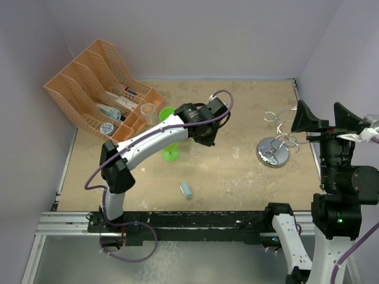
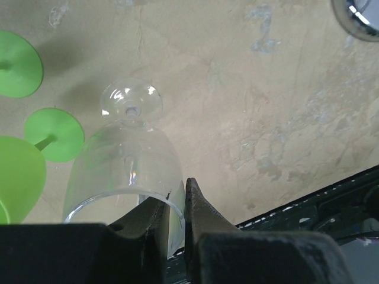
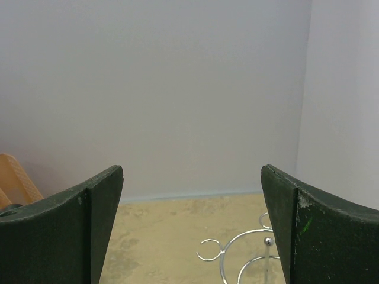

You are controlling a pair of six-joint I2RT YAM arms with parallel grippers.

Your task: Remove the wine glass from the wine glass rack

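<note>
From above, the left gripper (image 1: 202,139) hangs over the wine glass (image 1: 195,151), well apart from the chrome wine glass rack (image 1: 273,148). Left wrist: jaws nearly closed, pinching the clear bowl's rim (stem and round foot below). Right wrist: the right gripper (image 3: 192,177) gapes wide, empty, above the rack's curled arms.

The wine glass (image 2: 127,171) is clear, the glasses (image 2: 56,134) lime-green, the organizer (image 1: 100,89) orange, the wine glass rack (image 1: 273,153) chrome, the table (image 1: 237,174) mottled tan, the left fingers (image 2: 200,216) black.
</note>
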